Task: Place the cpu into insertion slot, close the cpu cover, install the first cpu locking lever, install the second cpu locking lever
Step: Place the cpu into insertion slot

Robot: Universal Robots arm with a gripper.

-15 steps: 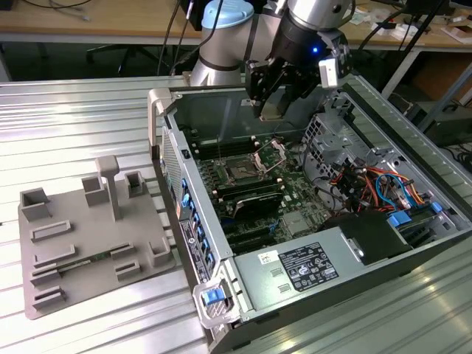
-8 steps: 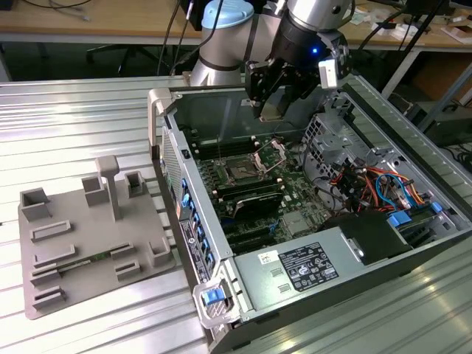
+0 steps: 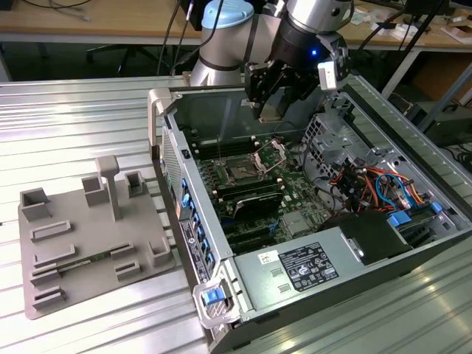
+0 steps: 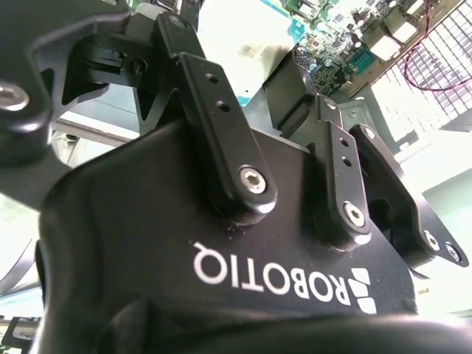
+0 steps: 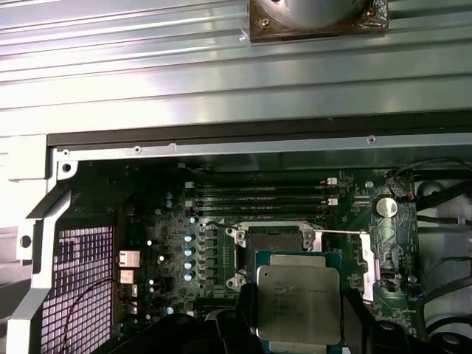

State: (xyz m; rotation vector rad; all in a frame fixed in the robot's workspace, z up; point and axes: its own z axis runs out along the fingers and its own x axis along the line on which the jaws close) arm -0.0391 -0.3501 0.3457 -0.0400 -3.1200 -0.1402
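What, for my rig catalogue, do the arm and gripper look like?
The arm is silver-grey tubing with a light-blue joint cap and a blue light near the wrist. The gripper is black, with bolted link fingers and white lettering on its body.

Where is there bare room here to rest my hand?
Bare ribbed table lies beyond the grey fixture tray, at the exterior view's left. Inside the computer case it is crowded: cables, and the gripper holding the cpu above the motherboard.
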